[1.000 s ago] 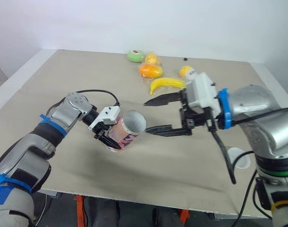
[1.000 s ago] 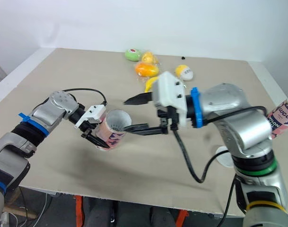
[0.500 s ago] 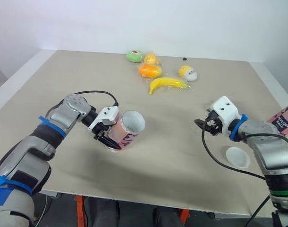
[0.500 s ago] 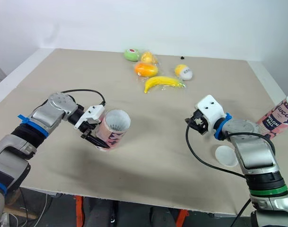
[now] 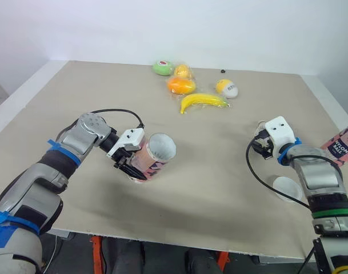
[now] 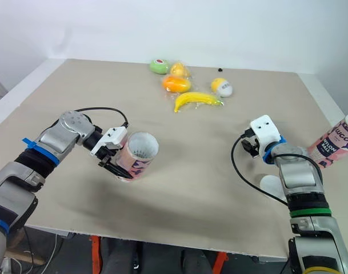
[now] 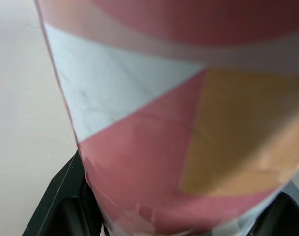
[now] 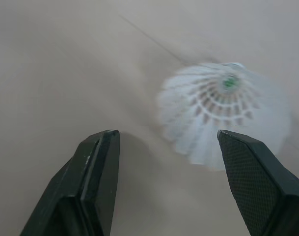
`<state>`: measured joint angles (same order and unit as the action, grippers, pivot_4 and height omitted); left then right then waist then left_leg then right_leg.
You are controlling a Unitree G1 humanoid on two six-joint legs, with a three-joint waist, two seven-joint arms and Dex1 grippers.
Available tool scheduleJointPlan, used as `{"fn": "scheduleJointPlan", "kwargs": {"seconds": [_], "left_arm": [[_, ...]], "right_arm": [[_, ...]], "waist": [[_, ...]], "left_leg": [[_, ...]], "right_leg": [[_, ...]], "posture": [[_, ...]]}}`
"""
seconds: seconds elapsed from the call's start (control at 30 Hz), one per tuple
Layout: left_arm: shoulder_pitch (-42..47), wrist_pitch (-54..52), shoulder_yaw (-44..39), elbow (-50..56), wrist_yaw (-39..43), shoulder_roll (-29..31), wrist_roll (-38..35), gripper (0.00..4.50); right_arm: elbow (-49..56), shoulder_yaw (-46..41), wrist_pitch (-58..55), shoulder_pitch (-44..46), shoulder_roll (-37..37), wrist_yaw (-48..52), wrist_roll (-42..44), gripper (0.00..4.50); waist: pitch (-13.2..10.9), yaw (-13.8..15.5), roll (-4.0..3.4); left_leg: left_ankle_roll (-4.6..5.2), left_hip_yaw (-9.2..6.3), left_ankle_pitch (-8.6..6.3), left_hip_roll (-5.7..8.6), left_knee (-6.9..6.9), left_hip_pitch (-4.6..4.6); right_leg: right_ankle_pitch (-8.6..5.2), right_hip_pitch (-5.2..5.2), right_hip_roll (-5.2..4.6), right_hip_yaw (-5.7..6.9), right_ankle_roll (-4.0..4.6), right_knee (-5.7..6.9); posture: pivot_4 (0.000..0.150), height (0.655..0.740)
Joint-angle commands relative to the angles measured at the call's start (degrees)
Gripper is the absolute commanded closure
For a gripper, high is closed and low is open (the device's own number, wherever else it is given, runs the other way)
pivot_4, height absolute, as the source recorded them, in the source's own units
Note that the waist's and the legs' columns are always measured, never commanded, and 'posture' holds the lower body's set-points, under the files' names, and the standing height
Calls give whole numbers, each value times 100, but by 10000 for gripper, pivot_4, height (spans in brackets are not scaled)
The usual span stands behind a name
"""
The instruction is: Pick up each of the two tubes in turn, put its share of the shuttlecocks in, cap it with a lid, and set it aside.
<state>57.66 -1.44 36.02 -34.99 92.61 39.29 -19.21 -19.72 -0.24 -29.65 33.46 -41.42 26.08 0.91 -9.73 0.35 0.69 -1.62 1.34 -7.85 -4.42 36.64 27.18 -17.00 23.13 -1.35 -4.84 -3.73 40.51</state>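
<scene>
Tube (image 5: 155, 154) is pink with white and orange patches and dark lettering, white inside, mouth open with no lid. Left tool (image 5: 130, 164) is clamped on its lower part, holding it tilted over the surface (image 5: 76, 103), mouth facing up and toward the right arm. Right tool (image 8: 167, 135) is spread open low over the surface; a white feathered shuttlecock (image 8: 223, 110) with a green spot at its centre lies just ahead of its fingers, apart from them and blurred. White round lid (image 5: 287, 188) lies flat beside the right arm. Second tube (image 6: 335, 141), same pink print, sits tilted at the right edge. Banana (image 5: 202, 101) and other fruit lie at the far side.
</scene>
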Motion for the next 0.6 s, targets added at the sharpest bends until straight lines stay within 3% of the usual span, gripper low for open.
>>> {"fn": "scheduleJointPlan", "kwargs": {"seconds": [0.03,0.5,0.6], "left_arm": [[-47,-25,78,52,-11,-42,42,15636],[-95,-83,23,139,-11,-20,35,15636],[-100,-86,20,142,-11,-11,39,15636]], "right_arm": [[-437,18,258,405,81,-66,-168,10519],[-2075,-150,763,1205,438,-482,-278,10519],[-2069,-160,835,1150,390,-432,-242,22627]], "waist": [[0,2,0],[0,1,0],[0,2,0]], "left_leg": [[1,-2,0,0,-1,0],[1,-1,1,0,-1,0],[1,0,1,0,-1,0]], "right_leg": [[0,0,1,2,1,0],[1,0,1,0,0,0],[0,-1,0,0,0,0]], "posture": [[1500,6917],[1500,6917],[1500,6917]]}}
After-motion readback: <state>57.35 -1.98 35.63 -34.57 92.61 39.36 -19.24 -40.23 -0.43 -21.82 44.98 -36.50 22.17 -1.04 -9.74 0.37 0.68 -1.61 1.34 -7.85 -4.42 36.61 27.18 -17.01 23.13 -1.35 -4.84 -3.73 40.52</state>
